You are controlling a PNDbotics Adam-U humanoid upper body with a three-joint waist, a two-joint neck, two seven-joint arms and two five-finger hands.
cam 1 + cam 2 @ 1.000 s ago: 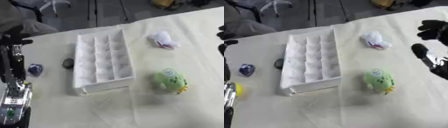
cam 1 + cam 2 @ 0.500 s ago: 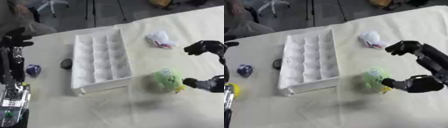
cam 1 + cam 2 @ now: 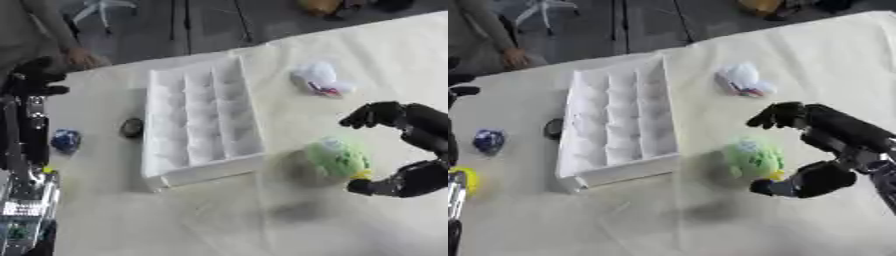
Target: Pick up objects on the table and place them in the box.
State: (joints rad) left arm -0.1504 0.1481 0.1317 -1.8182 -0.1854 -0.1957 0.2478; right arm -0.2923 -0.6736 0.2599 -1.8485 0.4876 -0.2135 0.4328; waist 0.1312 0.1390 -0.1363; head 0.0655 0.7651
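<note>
The green plush toy point(image 3: 337, 157) with a yellow foot lies on the table, right of the white compartment box point(image 3: 203, 122). My right hand point(image 3: 833, 135) reaches in from the right and brackets the toy. Its fingers point(image 3: 372, 114) arch above the toy with a gap, and the thumb point(image 3: 372, 187) sits at the yellow foot. A white crumpled object point(image 3: 319, 80) with red and blue marks lies farther back. Left of the box are a small dark round thing point(image 3: 131, 127) and a blue object point(image 3: 66, 140). My left hand point(image 3: 35, 82) is raised at the left edge.
A yellow ball-like thing point(image 3: 461, 180) shows beside my left arm at the left edge. A person's hand point(image 3: 83, 57) rests at the table's far left edge. The table's far edge runs diagonally behind the box. Bare cloth lies in front of the box.
My right hand came in from the right edge and settled around the green toy, thumb now nearer its foot. The toy and the box have stayed in place.
</note>
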